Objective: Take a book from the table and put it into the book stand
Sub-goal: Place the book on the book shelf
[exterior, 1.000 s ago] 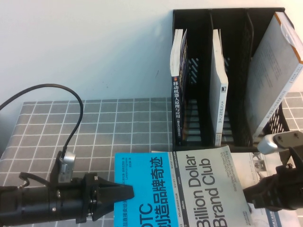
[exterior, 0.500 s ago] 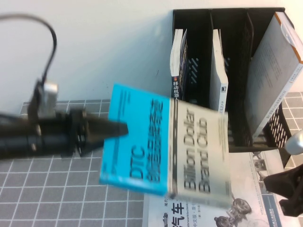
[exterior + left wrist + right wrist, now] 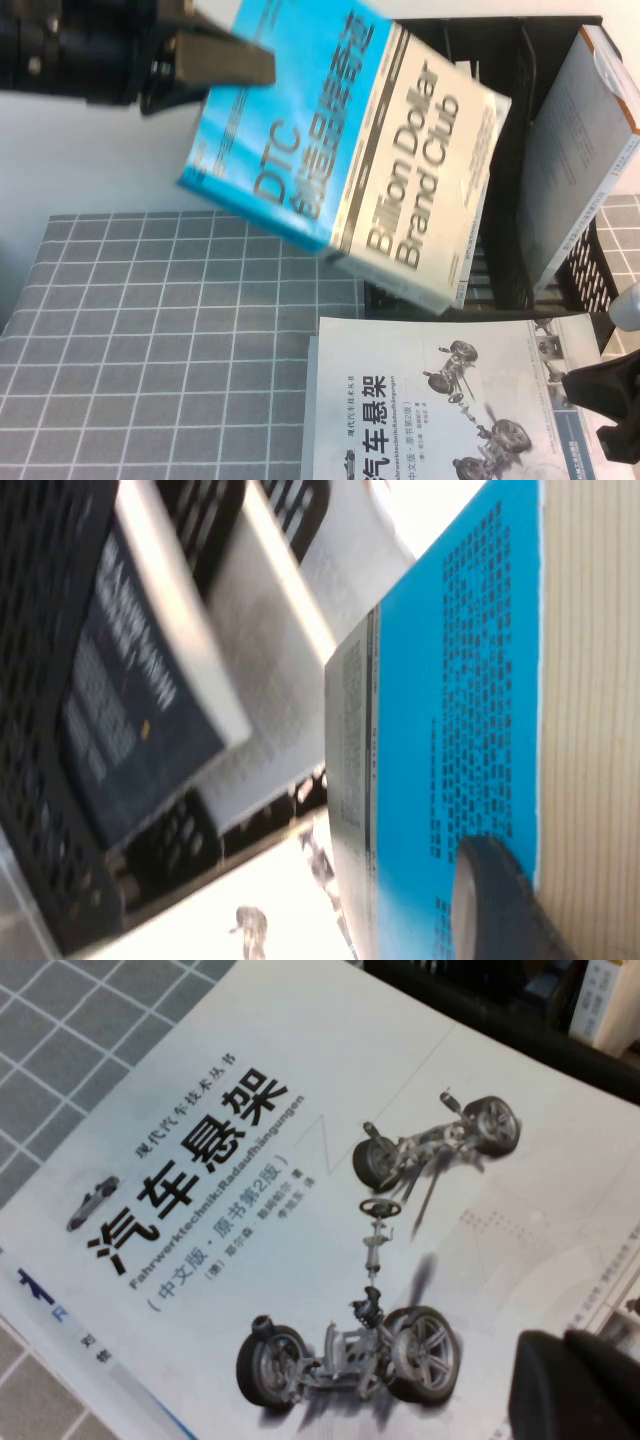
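Where the grey cloth with its white square grid covers the table (image 3: pixel 150 330), a plain white wall rises behind it. At the far right of the table stands the black book stand (image 3: pixel 505 150), a rack with upright compartments and slotted sides; a grey-covered book (image 3: pixel 575 150) leans tilted in its right compartment. On the table in front of the stand, on the near right, a white book (image 3: pixel 430 420) printed with car suspension drawings lies flat. The left gripper (image 3: pixel 245 62) is raised high at the far left, well above the table, its arm reaching in from the left edge. Its fingers (image 3: pixel 225 60) pinch the blue edge of the book (image 3: pixel 350 150), which hangs in the air, tilted, its cream half towards the stand and partly covering the stand's left and middle compartments. The right gripper (image 3: pixel 605 395) sits low at the near right edge, over the corner of the white book; its fingers are pressed together.
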Available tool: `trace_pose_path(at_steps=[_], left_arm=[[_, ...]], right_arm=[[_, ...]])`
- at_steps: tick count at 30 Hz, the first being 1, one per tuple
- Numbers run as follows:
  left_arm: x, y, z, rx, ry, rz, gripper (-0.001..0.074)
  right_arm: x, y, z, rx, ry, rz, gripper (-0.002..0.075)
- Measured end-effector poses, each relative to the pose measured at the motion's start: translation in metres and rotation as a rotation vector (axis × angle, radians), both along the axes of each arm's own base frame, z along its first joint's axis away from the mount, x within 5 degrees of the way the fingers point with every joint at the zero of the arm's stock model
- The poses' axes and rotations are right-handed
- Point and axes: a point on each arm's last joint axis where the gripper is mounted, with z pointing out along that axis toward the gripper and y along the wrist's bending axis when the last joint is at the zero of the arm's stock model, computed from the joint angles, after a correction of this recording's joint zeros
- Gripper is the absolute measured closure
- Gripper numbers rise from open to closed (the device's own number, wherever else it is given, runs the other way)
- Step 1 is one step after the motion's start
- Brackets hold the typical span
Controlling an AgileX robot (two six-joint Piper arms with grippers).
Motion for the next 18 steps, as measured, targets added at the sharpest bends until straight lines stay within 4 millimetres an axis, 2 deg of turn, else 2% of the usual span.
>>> trace_pose_path(at_steps=[5,10,13,18], left_arm=[[0.003,-0.001,0.026,0.007,-0.049,0.01,0.0549],[0.011,0.0,0.037,-0.021,-0.051,0.084,0.0549],[0.02,0.003,0.035,-0.022,-0.044,0.151,0.0549],[0.038,0.006,0.019,0.021,0.0,0.213,0.0549]], right_arm=[[-0.001,0.0,0.0,0.001,0.008,0.007,0.0729],[-0.001,0.001,0.0,0.003,0.011,0.007,0.0729],[-0.001,0.001,0.0,0.007,0.012,0.005,0.0729],[-0.001,0.001,0.0,0.007,0.012,0.009,0.0729]])
